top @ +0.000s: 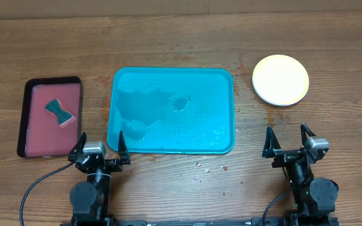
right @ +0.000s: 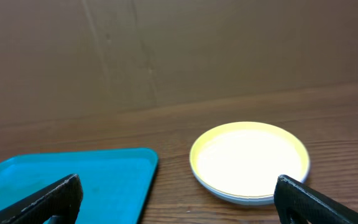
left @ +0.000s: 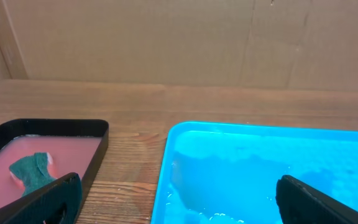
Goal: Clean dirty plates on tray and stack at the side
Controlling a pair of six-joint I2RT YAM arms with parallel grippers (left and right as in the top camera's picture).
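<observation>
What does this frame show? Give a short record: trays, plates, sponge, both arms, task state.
blue tray: centre of table, wet, no plate on it
plate stack: on the table right of the blue tray, yellow-rimmed, looks clean; count unclear
black tray: left of the blue tray, holds pinkish liquid
sponge: green, lying in the black tray
left gripper: at near table edge, jaws apart, empty
right gripper: at near table edge, jaws apart, empty
task state: appears finished

Overhead looks straight down on the bench (top: 181,25); low wrist cameras face forward, both catching the blue tray (top: 200,81).
</observation>
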